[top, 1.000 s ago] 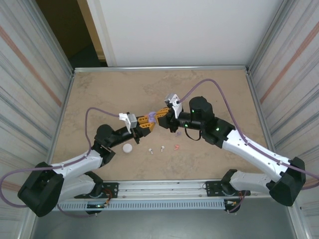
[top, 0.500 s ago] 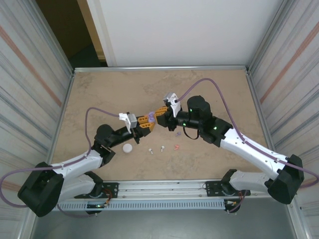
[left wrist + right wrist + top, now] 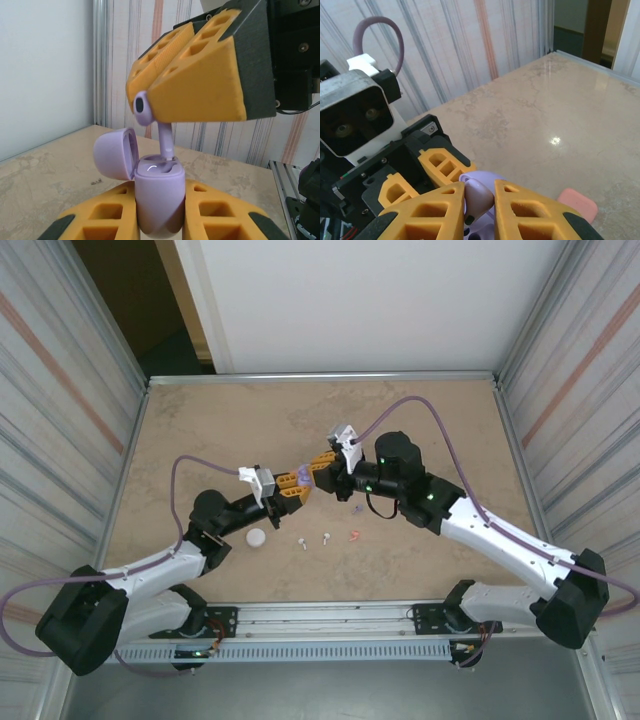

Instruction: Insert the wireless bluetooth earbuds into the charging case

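Purple earbud (image 3: 143,111), pinched in my right claw (image 3: 479,200), touches stem-first the open case (image 3: 159,197) gripped by my left claw (image 3: 160,191); white earbuds (image 3: 325,537) and a coral earbud (image 3: 353,534) lie unseated.

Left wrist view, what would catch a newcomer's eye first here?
An open purple charging case stands upright at the bottom centre, clamped in the left pincer, its lid flipped to the left. Just above it, the right pincer pinches a purple earbud, stem pointing down at the case's opening.
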You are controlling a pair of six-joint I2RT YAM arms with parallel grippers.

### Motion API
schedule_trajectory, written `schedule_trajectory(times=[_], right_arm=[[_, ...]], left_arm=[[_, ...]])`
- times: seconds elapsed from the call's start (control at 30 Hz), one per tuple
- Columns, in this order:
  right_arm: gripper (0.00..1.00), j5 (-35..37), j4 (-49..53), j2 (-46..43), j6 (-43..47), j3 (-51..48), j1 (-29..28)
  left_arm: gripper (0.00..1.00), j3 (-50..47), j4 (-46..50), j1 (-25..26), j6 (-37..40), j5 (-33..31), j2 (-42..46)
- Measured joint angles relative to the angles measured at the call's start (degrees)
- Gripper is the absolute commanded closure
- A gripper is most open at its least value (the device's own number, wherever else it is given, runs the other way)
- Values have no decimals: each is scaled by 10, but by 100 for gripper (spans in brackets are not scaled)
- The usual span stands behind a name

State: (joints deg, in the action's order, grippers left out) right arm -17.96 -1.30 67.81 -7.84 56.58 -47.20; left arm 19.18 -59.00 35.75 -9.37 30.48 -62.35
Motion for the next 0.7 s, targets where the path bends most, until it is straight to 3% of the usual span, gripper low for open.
schedule_trajectory(times=[0.7], right_arm=[[81, -12, 0, 5, 17, 0, -1]], left_arm=[[100, 0, 9, 0, 0, 0, 7]])
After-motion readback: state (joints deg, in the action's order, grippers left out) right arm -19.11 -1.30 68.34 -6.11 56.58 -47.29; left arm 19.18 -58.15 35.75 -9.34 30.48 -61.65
